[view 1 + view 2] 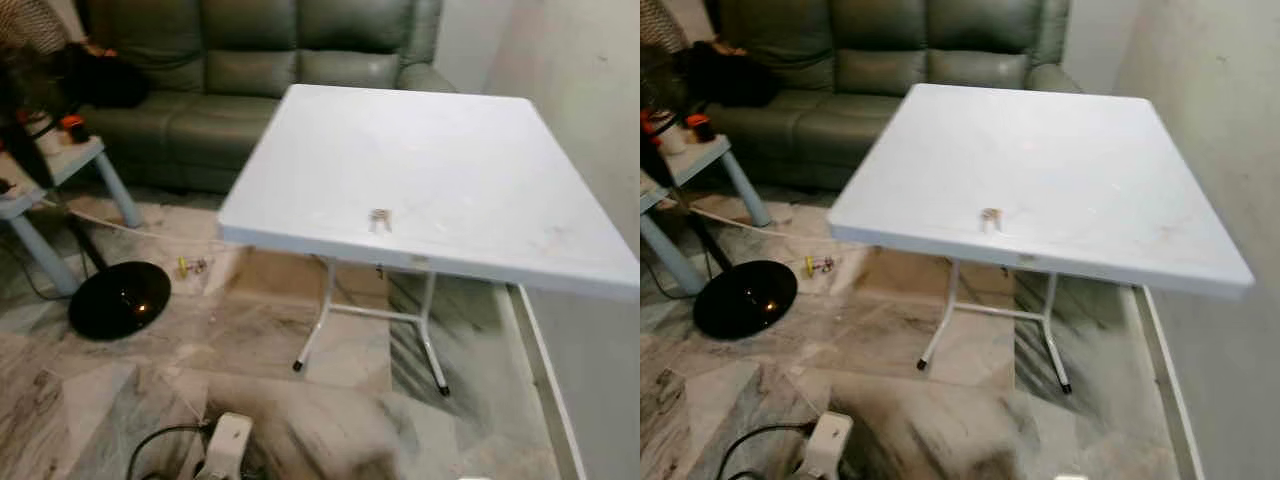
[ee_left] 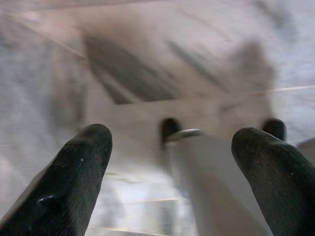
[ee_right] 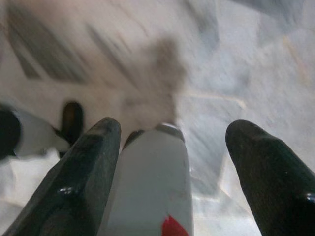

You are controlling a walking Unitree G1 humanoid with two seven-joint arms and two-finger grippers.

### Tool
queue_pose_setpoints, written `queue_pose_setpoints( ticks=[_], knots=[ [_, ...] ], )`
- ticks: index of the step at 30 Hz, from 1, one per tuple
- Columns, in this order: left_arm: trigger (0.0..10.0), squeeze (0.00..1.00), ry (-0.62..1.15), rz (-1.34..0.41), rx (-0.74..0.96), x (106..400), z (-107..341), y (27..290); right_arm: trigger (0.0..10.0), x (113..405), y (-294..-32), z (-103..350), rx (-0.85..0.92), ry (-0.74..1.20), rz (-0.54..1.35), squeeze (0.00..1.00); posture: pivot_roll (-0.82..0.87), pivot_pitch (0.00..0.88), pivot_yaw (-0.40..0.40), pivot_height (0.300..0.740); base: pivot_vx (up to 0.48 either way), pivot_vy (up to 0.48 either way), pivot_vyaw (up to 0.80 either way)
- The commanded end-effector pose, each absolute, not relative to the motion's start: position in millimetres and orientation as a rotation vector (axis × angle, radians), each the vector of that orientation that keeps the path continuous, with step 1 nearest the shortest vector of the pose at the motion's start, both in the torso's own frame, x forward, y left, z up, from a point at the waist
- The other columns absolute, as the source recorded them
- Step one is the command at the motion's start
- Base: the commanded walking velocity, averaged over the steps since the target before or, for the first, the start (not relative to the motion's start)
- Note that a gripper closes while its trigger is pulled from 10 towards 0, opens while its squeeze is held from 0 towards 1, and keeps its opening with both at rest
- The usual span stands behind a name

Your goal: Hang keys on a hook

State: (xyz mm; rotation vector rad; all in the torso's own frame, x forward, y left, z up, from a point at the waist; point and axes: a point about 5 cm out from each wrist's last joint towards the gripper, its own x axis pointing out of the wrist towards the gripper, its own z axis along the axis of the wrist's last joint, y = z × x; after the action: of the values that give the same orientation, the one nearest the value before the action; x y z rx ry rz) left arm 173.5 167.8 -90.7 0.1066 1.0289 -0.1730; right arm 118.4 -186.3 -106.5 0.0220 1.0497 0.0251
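Left pincer (image 2: pixel 170 172): fingers spread wide, nothing between them, pointing down at blurred marble floor (image 2: pixel 206 44). Right pincer (image 3: pixel 172 172): likewise spread and empty, also aimed at the floor. Read both arms as hanging idle while the robot walks; the blur in both wrist views fits that.

Moving outward, check the head views. The keys (image 1: pixel 380 220) lie flat on the white tabletop (image 1: pixel 450 160), centre of frame, just inside the near edge, so they look reachable from the front w/o leaning across. Judgement: approach phase, grasp not yet begun.

The tabletop stands against the wall (image 1: pixel 590 90) at frame right, w/ a green sofa (image 1: pixel 260 60) across the top. At left: a small side table (image 1: pixel 70 160) and a black round fan base (image 1: pixel 120 298) on the floor. Bottom of frame: the robot's own white left arm (image 1: pixel 226 445) w/ its cable. No hook identifiable; locate it before lifting the keys.
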Motion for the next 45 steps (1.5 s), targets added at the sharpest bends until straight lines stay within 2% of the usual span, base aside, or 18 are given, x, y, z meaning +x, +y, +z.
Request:
queue_pose_setpoints(
  ticks=[1, 8, 20, 22, 23, 26, 27, 29, 33, 38, 45],
  knots=[
    [10.0, 0.0, 1.008, -0.2, 0.099, 178.2, -89.1, 156.1, 10.0, 106.6, -191.4, -109.5, 0.015, 1.092, 0.018, 0.0, 0.11, 0.0, -0.006, 0.74, 0.0, 0.0, 0.0],
    [10.0, 0.0, 0.973, -0.252, 0.078, 179.5, -87.5, 152.0, 10.0, 115.7, -193.4, -105.9, 0.01, 1.045, 0.028, 0.0, 0.11, 0.0, -0.005, 0.74, 0.0, 0.0, 0.0],
    [10.0, 0.0, 0.782, -0.324, 0.02, 189.7, -76.5, 144.3, 10.0, 155.7, -206.7, -84.7, -0.006, 0.815, 0.034, 0.0, 0.11, 0.02, 0.007, 0.74, 0.0, 0.0, 0.0],
    [10.0, 0.0, 0.565, -0.37, 0.002, 242.3, -41.1, 117.1, 10.0, 174.0, -212.0, -72.8, 0.008, 0.708, 0.017, 0.0, 0.11, 0.021, 0.006, 0.74, 0.0, 0.0, 0.0],
    [10.0, 0.0, 0.497, -0.379, -0.012, 258.6, -27.1, 108.2, 10.0, 178.9, -213.1, -69.4, 0.012, 0.679, 0.013, 0.0, 0.11, 0.021, 0.006, 0.74, 0.0, 0.0, 0.0],
    [10.0, 0.0, 0.364, -0.368, -0.11, 283.2, -1.2, 99.9, 10.0, 194.8, -215.3, -58.7, 0.028, 0.598, -0.008, 0.0, 0.1, 0.029, 0.01, 0.74, 0.0, 0.0, 0.0],
    [10.0, 0.0, 0.364, -0.368, -0.11, 283.2, -1.2, 99.9, 10.0, 194.8, -215.3, -58.7, 0.028, 0.598, -0.008, 0.0, 0.1, 0.029, 0.01, 0.74, 0.0, 0.0, 0.0],
    [10.0, 0.0, 0.257, -0.354, -0.136, 301.8, 21.0, 98.7, 10.0, 219.4, -216.0, -41.7, 0.039, 0.492, -0.033, 0.0, 0.1, 0.029, 0.01, 0.74, 0.0, 0.0, 0.0],
    [10.0, 0.0, 0.202, -0.343, -0.16, 309.9, 31.8, 100.1, 10.0, 232.8, -214.3, -30.2, 0.027, 0.417, -0.022, 0.0, 0.1, 0.029, 0.01, 0.74, 0.0, 0.0, 0.0],
    [10.0, 0.0, 0.091, -0.32, -0.125, 325.8, 56.5, 115.1, 10.0, 261.5, -208.5, 7.7, 0.018, 0.179, 0.025, 0.0, 0.11, 0.03, 0.007, 0.74, 0.0, 0.0, 0.0],
    [10.0, 0.0, 0.044, -0.286, -0.138, 325.3, 63.7, 127.9, 10.0, 264.7, -204.0, 28.1, 0.016, 0.057, 0.056, 0.0, 0.1, 0.033, 0.006, 0.74, 0.0, 0.0, 0.0]
  ],
)
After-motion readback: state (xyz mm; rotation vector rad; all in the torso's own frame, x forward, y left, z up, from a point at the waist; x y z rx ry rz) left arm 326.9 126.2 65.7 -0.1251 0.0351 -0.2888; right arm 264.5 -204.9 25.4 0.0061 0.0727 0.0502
